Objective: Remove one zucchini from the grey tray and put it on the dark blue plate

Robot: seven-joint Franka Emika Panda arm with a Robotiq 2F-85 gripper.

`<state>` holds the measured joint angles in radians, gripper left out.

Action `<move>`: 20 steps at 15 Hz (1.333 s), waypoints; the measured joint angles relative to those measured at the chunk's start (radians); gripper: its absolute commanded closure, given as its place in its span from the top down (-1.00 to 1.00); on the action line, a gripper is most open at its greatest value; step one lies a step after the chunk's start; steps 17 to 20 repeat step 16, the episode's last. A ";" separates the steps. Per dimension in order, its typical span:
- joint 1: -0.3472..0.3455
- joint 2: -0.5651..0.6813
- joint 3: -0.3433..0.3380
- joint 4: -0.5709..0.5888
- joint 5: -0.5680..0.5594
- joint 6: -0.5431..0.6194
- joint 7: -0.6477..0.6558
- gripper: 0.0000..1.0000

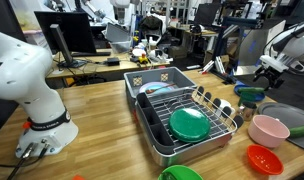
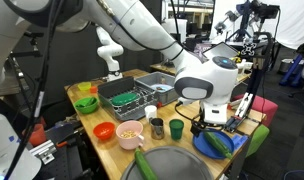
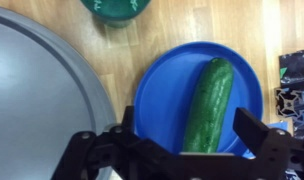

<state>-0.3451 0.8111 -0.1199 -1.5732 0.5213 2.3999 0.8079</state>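
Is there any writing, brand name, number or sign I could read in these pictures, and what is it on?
No text can be read in any view.
The end of a metal beam in the wrist view shows only blocky shapes, no legible letters.
The zucchini, dark blue plate and grey tray show no print.
The background monitor and desks are too small and blurred to read.

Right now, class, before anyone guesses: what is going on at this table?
The robot's gripper hangs open just above the dark blue plate. One zucchini lies on that plate, with the fingers on either side of its near end and not closed on it. The grey tray sits right beside the plate. In an exterior view a second zucchini shows at the tray. The placing looks done.
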 measured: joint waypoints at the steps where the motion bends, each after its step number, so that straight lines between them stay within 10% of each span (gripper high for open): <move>1: -0.007 -0.034 0.001 -0.051 0.017 0.000 -0.046 1.00; 8: -0.034 -0.215 -0.007 -0.366 0.135 -0.037 -0.321 1.00; 20: -0.034 -0.231 -0.007 -0.380 0.138 -0.043 -0.330 1.00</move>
